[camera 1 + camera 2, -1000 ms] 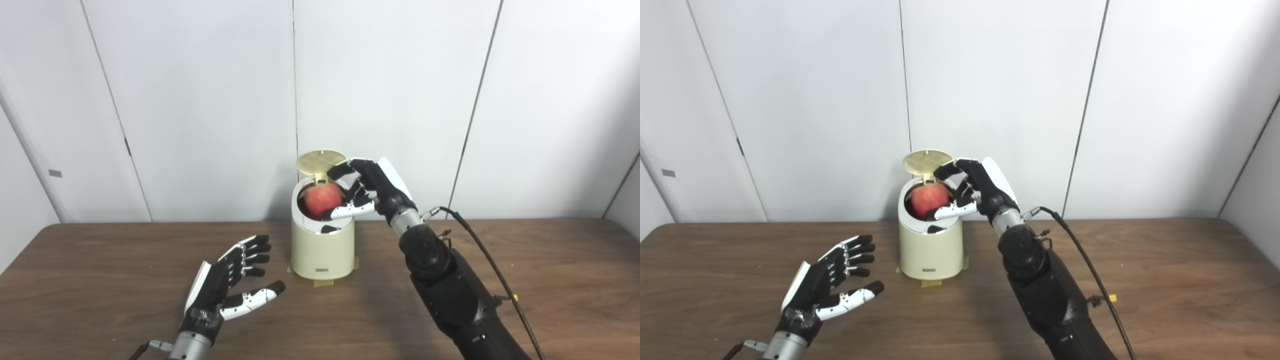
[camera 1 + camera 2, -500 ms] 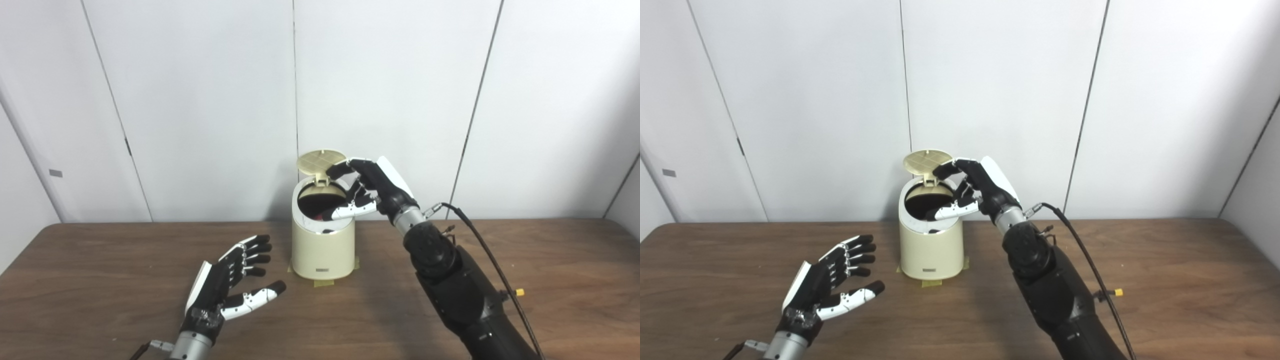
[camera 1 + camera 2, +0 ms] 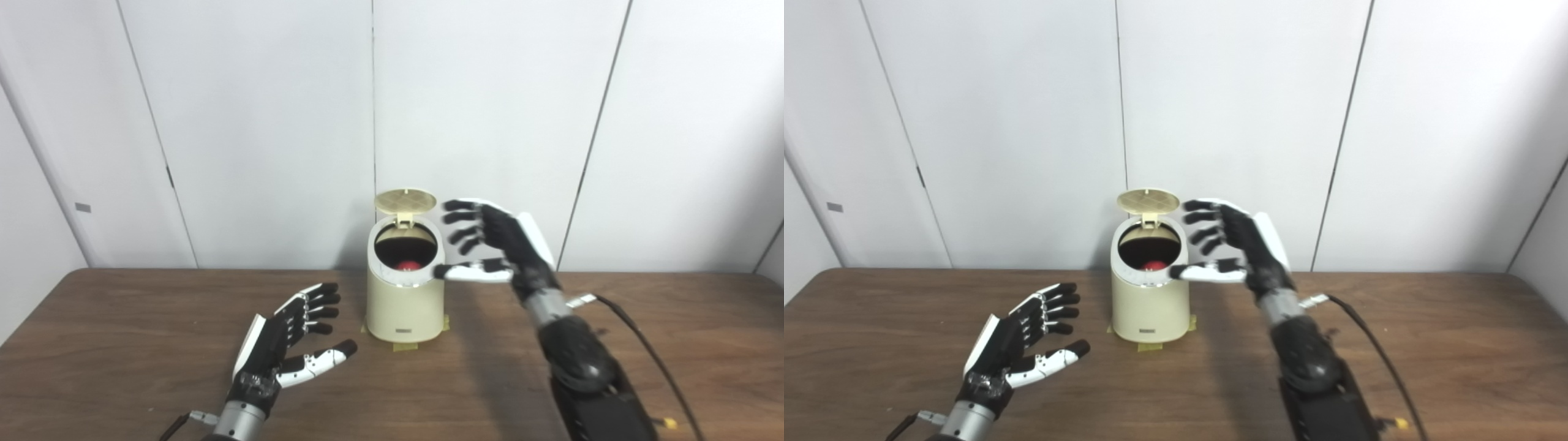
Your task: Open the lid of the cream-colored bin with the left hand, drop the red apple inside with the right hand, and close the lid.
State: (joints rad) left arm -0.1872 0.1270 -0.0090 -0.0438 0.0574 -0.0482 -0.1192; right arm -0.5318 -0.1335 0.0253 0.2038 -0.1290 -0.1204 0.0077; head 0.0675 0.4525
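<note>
The red apple (image 3: 407,265) lies inside the cream-colored cylindrical plastic bin (image 3: 405,296); only a small red patch of it shows low in the dark opening. The bin's round cream-colored lid (image 3: 405,200), ribbed on its underside, stands tipped up on its hinge at the far rim, fully clear of the opening.

The right hand (image 3: 499,245), black with white back plates, is raised just to the right of the bin at the level of its rim. Its fingers (image 3: 460,218) are spread apart and stretched toward the lid, holding nothing. Its white thumb (image 3: 1206,271) reaches toward the bin's upper rim; whether the tip touches the rim or stops just short cannot be determined. The fingers are near the lid's right edge but apart from it.

The left hand (image 3: 285,340), of the same black-and-white build, sits low over the table, near the bin on its left and nearer the camera. Its fingers are spread, the thumb held out toward the bin, and it grips nothing and touches neither bin nor lid.

The bin stands upright on the dark brown wooden table (image 3: 674,343), with strips of yellowish tape (image 3: 404,346) showing at its base. A black cable (image 3: 1366,343) runs along the right forearm. White wall panels (image 3: 490,92) stand behind the bin.
</note>
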